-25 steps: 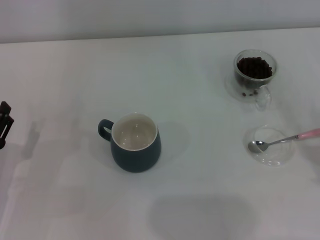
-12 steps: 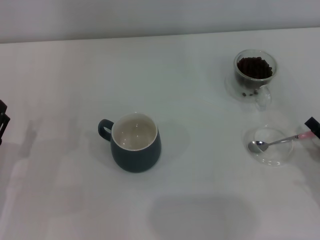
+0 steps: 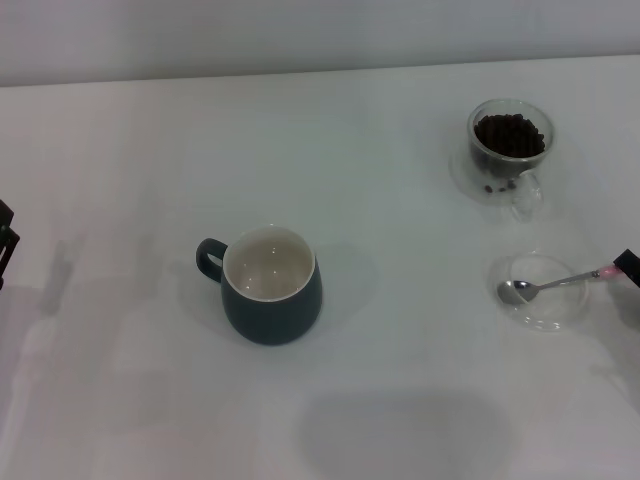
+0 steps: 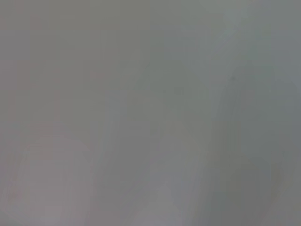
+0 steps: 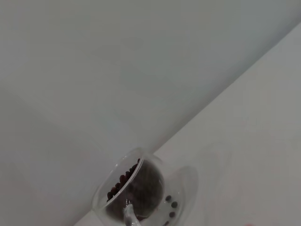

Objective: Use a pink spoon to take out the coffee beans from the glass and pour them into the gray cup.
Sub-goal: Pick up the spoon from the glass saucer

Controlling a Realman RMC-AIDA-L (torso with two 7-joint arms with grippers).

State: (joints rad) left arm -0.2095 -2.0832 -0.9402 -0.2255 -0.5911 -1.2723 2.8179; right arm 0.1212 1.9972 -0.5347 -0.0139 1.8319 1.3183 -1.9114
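While the spoon (image 3: 556, 285) lies with its metal bowl in a shallow clear dish (image 3: 542, 292) at the right of the white table (image 3: 400, 380), its pale pink handle end points right toward the right gripper (image 3: 629, 266), of which only a dark corner shows at the right edge of the head view. That corner sits just at the tip of the handle; whether it touches the handle, and whether its fingers are apart or together, I cannot tell.

Farther back on the right stands the glass (image 3: 509, 150), clear and on a clear saucer, with the coffee beans (image 3: 510, 134) heaped dark inside it and a few loose ones on the saucer. Its small handle faces the near side, toward the dish. The right wrist view shows the same glass (image 5: 141, 190) with beans (image 5: 123, 181) along its inner rim.

Left of centre, well apart from both, the gray cup (image 3: 270, 285) stands upright, its cream inside bare, its loop handle turned left.

At the far left edge the left gripper (image 3: 6, 245) shows only as a dark sliver off to the side, its fingers' state not visible.
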